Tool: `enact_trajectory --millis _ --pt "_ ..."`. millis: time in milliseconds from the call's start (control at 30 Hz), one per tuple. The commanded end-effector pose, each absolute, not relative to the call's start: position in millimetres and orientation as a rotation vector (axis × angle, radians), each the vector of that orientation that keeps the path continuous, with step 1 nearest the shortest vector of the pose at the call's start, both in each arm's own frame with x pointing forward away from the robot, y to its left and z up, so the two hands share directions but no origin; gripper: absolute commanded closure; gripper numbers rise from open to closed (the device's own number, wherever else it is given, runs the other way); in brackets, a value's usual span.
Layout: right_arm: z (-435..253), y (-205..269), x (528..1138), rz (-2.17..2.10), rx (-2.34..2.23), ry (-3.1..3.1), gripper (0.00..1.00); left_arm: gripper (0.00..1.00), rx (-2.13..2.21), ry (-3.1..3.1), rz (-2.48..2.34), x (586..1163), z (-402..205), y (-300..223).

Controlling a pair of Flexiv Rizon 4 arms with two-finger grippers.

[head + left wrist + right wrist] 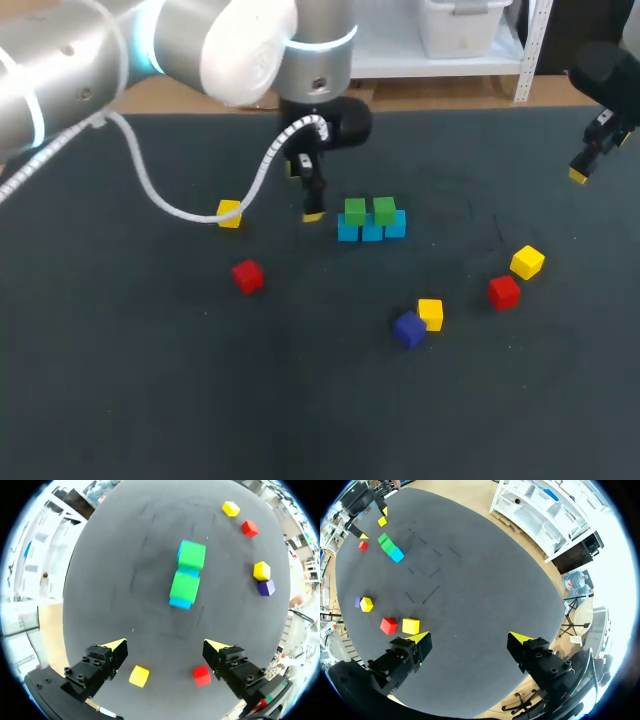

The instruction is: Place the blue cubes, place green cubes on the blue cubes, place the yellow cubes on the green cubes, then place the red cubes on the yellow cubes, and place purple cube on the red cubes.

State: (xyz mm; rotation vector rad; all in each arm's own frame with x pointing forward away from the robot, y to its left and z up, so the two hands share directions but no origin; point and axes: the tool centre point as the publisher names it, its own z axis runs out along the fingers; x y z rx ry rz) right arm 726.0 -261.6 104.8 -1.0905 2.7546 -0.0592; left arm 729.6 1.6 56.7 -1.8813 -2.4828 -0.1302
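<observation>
Three blue cubes [372, 232] stand in a row mid-table with two green cubes [369, 211] on top; in the left wrist view the green cubes [188, 571] lie ahead of my left gripper [166, 645]. That left gripper [303, 192] hangs open and empty just left of the stack. Loose yellow cubes [229, 213] [527, 262] [431, 313], red cubes [247, 276] [504, 292] and a purple cube [408, 328] lie around it. My right gripper [592, 150] is open and empty at the far right, raised above the table [470, 638].
A white cable [150, 190] from my left arm loops over the table near the left yellow cube. The yellow cube [139, 675] and red cube [201, 675] lie to the left of the left gripper's fingers. The dark mat [120, 400] is bare at front left.
</observation>
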Motion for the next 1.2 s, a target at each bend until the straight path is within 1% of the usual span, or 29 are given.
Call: enact_trajectory --millis 33,400,733,900,1200 --pt "105.1 -262.2 725.9 -0.056 -1.092 2.754 0.00 0.00 -1.878 -2.555 -0.150 716.3 57.7 36.9" --pt "105.1 -262.2 725.9 -0.056 -1.092 2.754 0.00 0.00 -1.868 -2.584 -0.210 717.0 60.6 103.5" --pt "105.1 -262.2 725.9 -0.056 -1.092 2.754 0.00 0.00 -1.962 -2.506 -0.194 715.9 57.3 146.9" --pt "105.1 -262.2 725.9 -0.056 -1.092 2.754 0.00 0.00 -2.082 -2.431 -0.174 716.9 53.4 152.2" --pt "105.1 -262.2 725.9 -0.056 -1.092 2.754 0.00 0.00 -2.257 -2.308 -0.132 718.7 45.5 133.8"
